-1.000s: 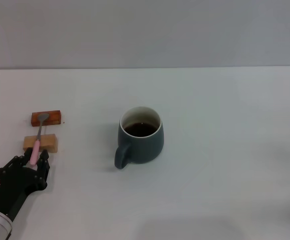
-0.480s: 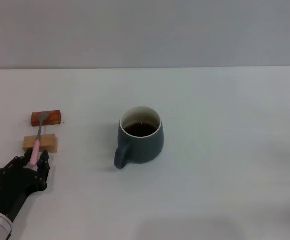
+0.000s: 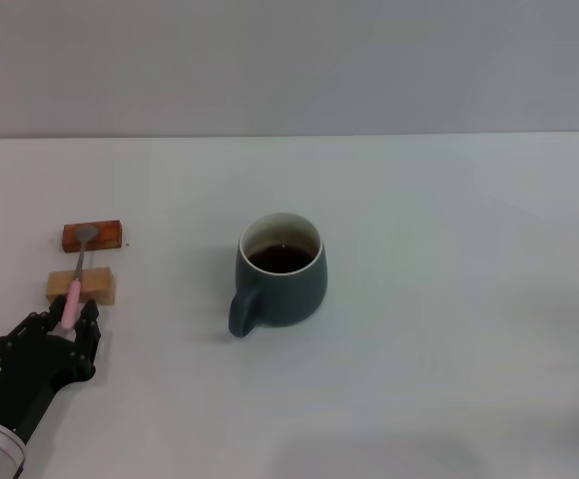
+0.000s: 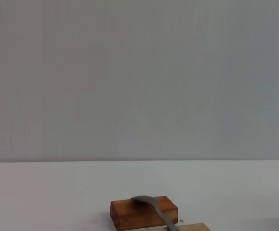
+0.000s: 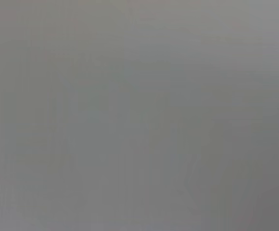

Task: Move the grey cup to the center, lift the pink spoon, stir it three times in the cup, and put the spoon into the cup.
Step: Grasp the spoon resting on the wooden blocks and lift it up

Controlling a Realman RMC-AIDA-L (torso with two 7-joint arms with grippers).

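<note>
One grey cup [image 3: 282, 268], one pink spoon [image 3: 74, 279] across two blocks [image 3: 81, 286], left tool [image 3: 67, 321] grip unclear.

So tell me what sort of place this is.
Probably a lab or test bench, not a kitchen: a bare white table against a plain grey wall, with only the grey cup and the pink spoon propped on two wooden blocks, the left tool at its handle.
</note>
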